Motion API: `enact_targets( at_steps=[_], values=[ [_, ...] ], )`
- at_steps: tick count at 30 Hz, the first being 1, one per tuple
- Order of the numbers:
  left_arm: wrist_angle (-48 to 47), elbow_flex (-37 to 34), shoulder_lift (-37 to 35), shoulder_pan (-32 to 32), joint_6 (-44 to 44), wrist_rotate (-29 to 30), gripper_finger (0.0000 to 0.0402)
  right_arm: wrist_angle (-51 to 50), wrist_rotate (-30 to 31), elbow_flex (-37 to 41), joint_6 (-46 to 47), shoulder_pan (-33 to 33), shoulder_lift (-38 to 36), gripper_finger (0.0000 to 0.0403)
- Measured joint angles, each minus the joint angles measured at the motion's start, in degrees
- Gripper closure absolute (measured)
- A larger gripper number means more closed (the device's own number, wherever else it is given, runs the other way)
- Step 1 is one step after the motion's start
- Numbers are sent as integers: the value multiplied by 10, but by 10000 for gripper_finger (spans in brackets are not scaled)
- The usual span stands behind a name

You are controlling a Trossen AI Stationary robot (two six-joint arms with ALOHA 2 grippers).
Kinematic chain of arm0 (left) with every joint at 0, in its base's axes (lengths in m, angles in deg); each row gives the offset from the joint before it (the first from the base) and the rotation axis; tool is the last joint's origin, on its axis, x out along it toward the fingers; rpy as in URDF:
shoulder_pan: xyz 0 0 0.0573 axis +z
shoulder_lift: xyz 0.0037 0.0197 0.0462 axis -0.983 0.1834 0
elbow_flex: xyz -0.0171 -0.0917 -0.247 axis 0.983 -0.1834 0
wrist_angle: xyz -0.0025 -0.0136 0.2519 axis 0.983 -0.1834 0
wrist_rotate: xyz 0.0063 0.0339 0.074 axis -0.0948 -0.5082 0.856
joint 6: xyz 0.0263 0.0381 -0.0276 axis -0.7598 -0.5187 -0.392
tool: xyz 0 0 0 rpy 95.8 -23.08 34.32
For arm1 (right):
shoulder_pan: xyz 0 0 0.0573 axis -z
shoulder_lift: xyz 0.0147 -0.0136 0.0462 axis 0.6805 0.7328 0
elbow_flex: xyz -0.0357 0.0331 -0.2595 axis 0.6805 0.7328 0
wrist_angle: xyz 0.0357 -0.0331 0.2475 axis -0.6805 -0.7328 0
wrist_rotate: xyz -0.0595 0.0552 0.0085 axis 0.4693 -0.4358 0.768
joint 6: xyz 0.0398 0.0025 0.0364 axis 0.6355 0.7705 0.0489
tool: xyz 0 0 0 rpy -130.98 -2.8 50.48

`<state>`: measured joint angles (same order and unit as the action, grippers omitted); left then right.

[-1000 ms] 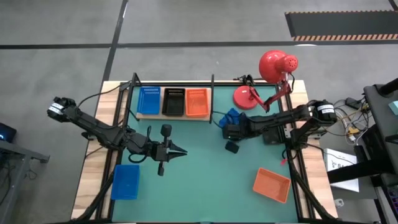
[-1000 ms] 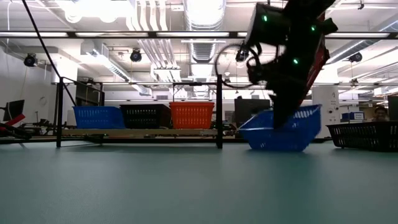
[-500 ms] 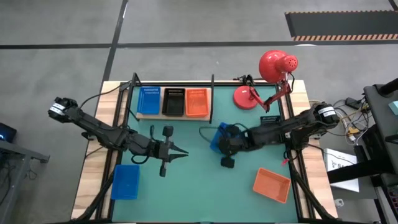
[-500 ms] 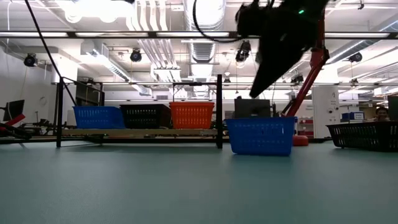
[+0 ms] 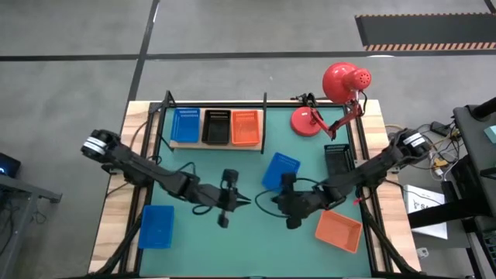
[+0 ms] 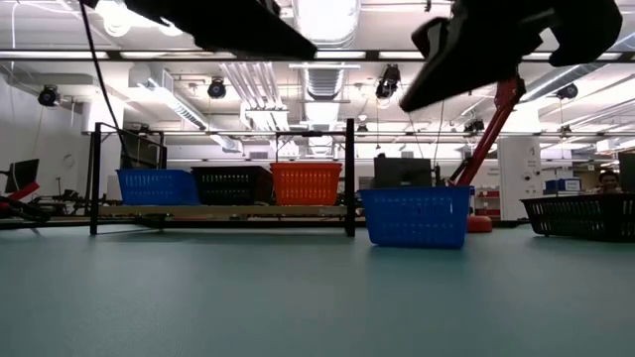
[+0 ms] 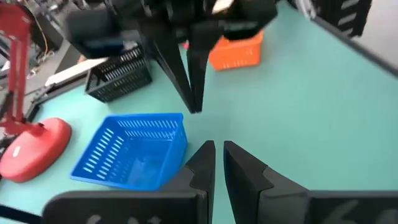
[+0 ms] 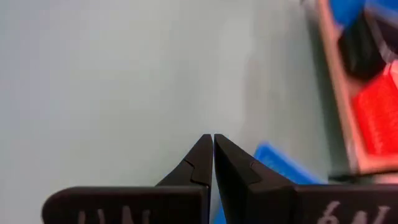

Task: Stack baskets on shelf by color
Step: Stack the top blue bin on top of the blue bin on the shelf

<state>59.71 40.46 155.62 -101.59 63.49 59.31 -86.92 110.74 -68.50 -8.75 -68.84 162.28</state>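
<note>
Blue (image 5: 185, 125), black (image 5: 215, 126) and orange-red (image 5: 245, 126) baskets stand side by side on the wooden shelf (image 5: 256, 149) at the far edge. A second blue basket (image 5: 280, 171) rests on its base on the green mat, right of the shelf in the low view (image 6: 416, 216). My left gripper (image 5: 246, 201) and right gripper (image 5: 276, 203) are both shut and empty. They hover tip to tip over the mat's middle, just near of that basket. The left wrist view shows the basket (image 7: 134, 152) past the left fingers (image 7: 217, 152).
A third blue basket (image 5: 156, 226) lies at the mat's near left, an orange-red one (image 5: 339, 230) at the near right and a black one (image 5: 336, 160) at the right edge. A red desk lamp (image 5: 310, 120) stands at the far right.
My right gripper set the tilted blue basket down flat on the mat right of the shelf and let go. It then rose and went toward the near edge and the table's middle. My left gripper went toward the right and a little nearer.
</note>
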Motion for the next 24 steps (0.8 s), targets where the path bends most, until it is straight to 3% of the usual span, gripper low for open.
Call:
enact_targets(
  at_steps=[6,14,18,24],
  values=[
    [-1,36,58,26,-4,-31,385,163,-8,83,-120,10,-55,394],
    [-9,96,120,67,-5,-53,384,346,-44,217,-169,39,-168,394],
    [-51,132,147,84,-9,-76,367,384,-46,247,-198,36,-223,394],
    [-42,171,198,109,-35,-107,309,374,-46,268,-211,33,-285,394]
  ],
)
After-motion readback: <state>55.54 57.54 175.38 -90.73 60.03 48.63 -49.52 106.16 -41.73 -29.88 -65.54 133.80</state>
